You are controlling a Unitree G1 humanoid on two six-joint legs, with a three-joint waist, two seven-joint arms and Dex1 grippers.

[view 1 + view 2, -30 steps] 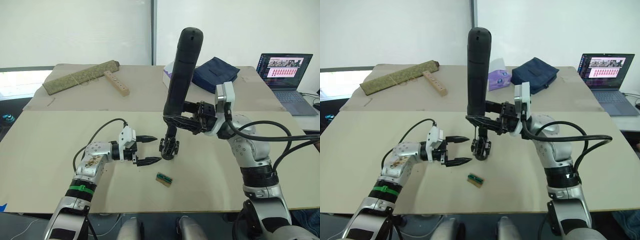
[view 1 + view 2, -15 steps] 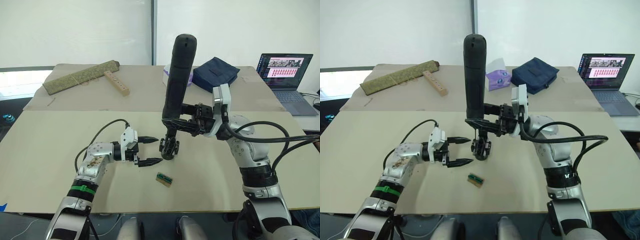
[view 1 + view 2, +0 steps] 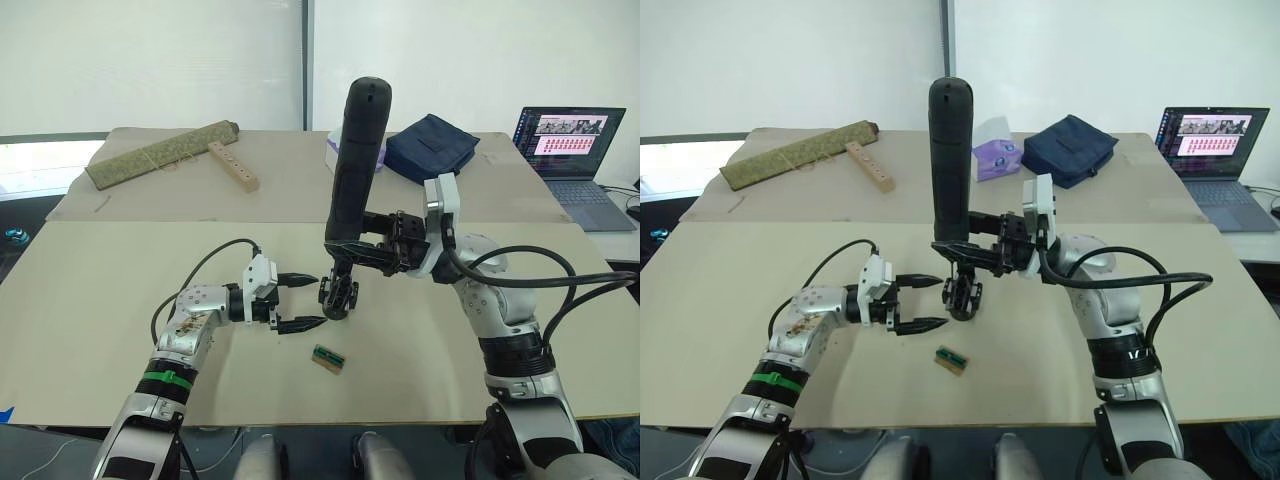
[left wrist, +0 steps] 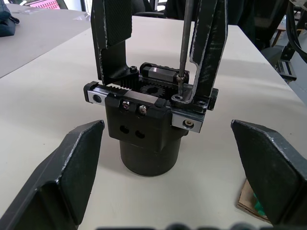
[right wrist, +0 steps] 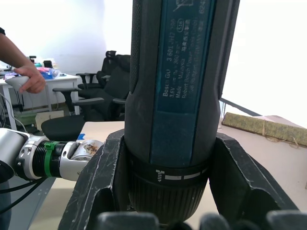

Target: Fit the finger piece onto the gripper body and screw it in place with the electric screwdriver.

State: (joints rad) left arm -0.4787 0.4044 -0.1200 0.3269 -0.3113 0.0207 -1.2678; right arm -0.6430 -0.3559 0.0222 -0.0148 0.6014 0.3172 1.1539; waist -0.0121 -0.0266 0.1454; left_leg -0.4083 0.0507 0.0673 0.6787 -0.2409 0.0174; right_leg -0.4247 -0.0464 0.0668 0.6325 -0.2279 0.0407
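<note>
Screwdriving stage: right gripper (image 3: 385,252) clamps the electric screwdriver (image 3: 356,160) low on its barrel, near-upright, its bit set on a screw in the gripper body (image 4: 146,129), which stands on the table (image 3: 120,380). Left gripper (image 3: 297,300) hovers just beside the body with its fingers spread around nothing. Two finger pieces stand fitted upright. Screwdriver judged rigid and top-heavy; the low barrel grip suits it. Small green-and-brown block (image 3: 328,358) lies near.

We see the electric screwdriver (image 3: 356,160) less tilted, and the left gripper (image 3: 297,300) edged closer to the gripper body (image 3: 336,294).
</note>
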